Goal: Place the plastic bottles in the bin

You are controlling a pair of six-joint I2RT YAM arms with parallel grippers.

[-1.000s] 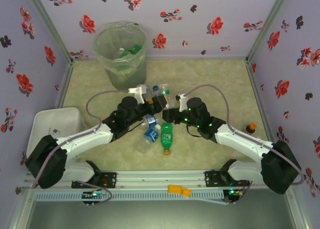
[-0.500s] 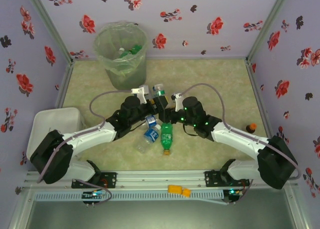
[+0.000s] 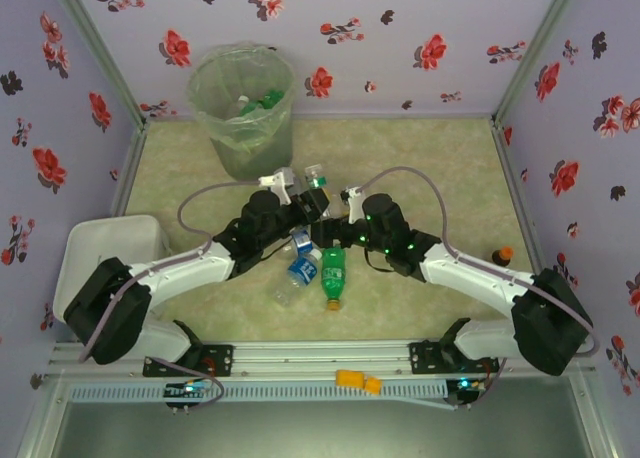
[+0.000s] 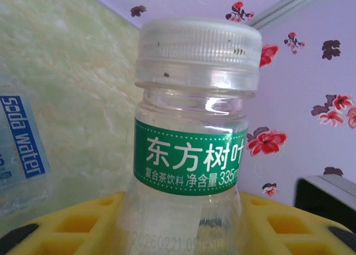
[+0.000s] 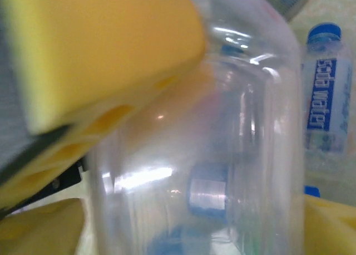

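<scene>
Green label, white cap: the green-labelled bottle (image 4: 192,155) stands upright, close up on the left wrist camera. The left fingers (image 4: 83,224) are clenched on its clear body, with yellow pads at both sides just below the label. At 9 o'clock of it a blue soda-water label (image 4: 22,138) shows at the frame's edge.

On the right wrist camera that clear body sits between the right fingers (image 5: 100,49), one yellow finger at 10 o'clock and more yellow along the bottom. They have let go of it. Behind, at 2 o'clock, lies a blue-capped soda-water bottle (image 5: 325,99).

From overhead, both arms meet at the middle of the table (image 3: 440,168), and the held bottle's cap points toward 12 o'clock. At 6 o'clock of the meeting point lie the loose bottles: a small blue-capped one (image 3: 300,240), a blue-labelled clear bottle (image 3: 303,270) and, just beside it, a green bottle (image 3: 333,275) with its cap toward the arms' bases. Out at 3 o'clock, near the right wall, an orange-capped bottle (image 3: 500,255) stands alone.

The bin (image 3: 240,128) is at 11 o'clock of the held bottle, by the far wall, with its bag folded over the rim and green and clear bottles inside. A white tub (image 3: 110,243) sits at 9 o'clock, and a yellow piece (image 3: 358,380) rests on the rail at 6 o'clock.
</scene>
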